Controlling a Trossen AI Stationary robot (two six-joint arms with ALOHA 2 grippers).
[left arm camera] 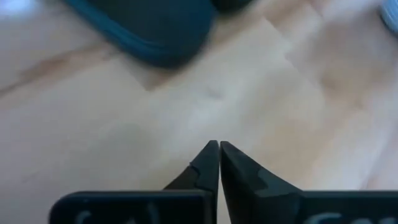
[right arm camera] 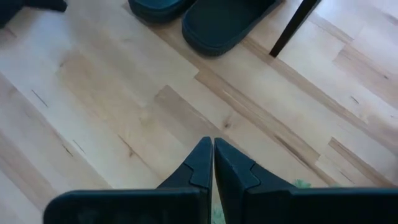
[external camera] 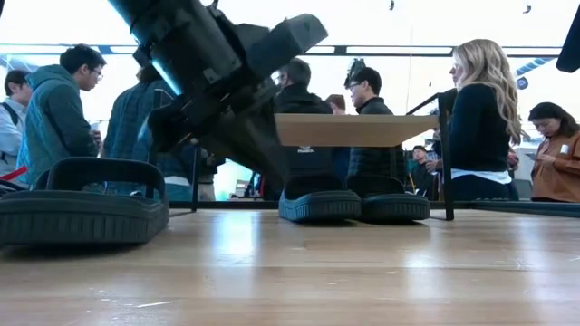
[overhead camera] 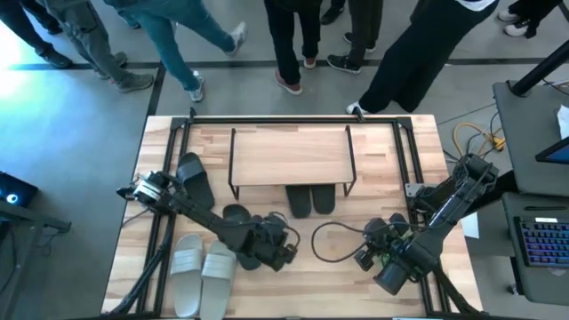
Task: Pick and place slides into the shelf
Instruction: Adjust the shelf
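Two black slides (overhead camera: 310, 201) sit half hidden under the shelf (overhead camera: 290, 156). One black slide (overhead camera: 196, 178) lies left of it; another (overhead camera: 236, 216) is partly covered by the left arm. Two pale slides (overhead camera: 203, 270) lie front-left. The left gripper (overhead camera: 286, 252) and the right gripper (overhead camera: 366, 252) are both pressed together, empty.

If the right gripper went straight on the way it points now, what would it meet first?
Probably bare tabletop: the right gripper, jaws shut and empty, points down at the wood. Farther along that line lies a black slide beside the shelf leg; depth is unclear.
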